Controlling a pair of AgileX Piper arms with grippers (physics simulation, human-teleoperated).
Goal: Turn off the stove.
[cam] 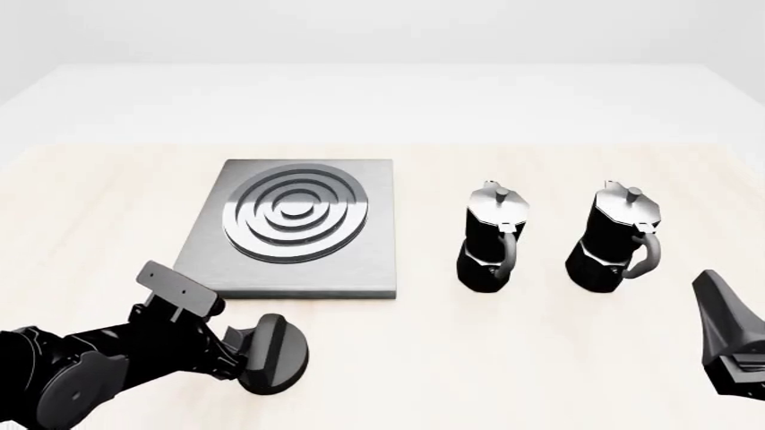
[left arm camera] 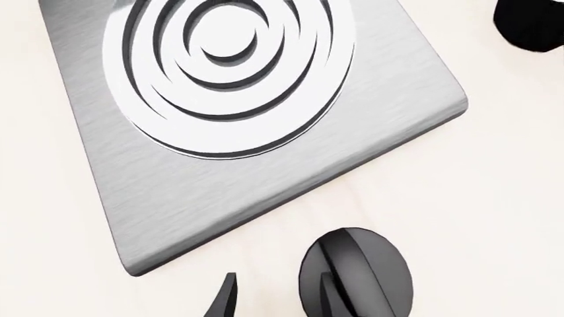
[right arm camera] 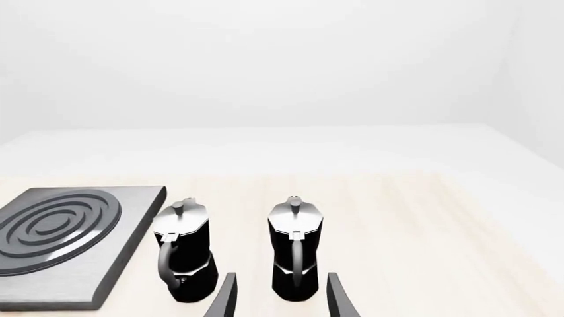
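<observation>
The stove point(cam: 358, 260) is a flat grey metal plate with a shiny ring burner, left of the table's middle. It fills the left wrist view point(left arm camera: 264, 178). Its round black knob point(cam: 278, 354) with a raised ridge lies on the table just in front of the plate, and also shows in the left wrist view point(left arm camera: 366, 264). My left gripper point(cam: 245, 348) is open right at the knob. In the left wrist view point(left arm camera: 277, 300) one finger overlaps the knob's edge and the other stands clear beside it. My right gripper point(cam: 732, 345) is open and empty at the front right.
Two black-and-silver moka pots point(cam: 490, 237) point(cam: 618, 237) stand upright to the right of the stove, and show ahead of the right gripper point(right arm camera: 183, 254) point(right arm camera: 295, 254). A black shape point(left arm camera: 533, 23) sits at the corner of the left wrist view. The light wooden table point(cam: 478, 358) extends around them.
</observation>
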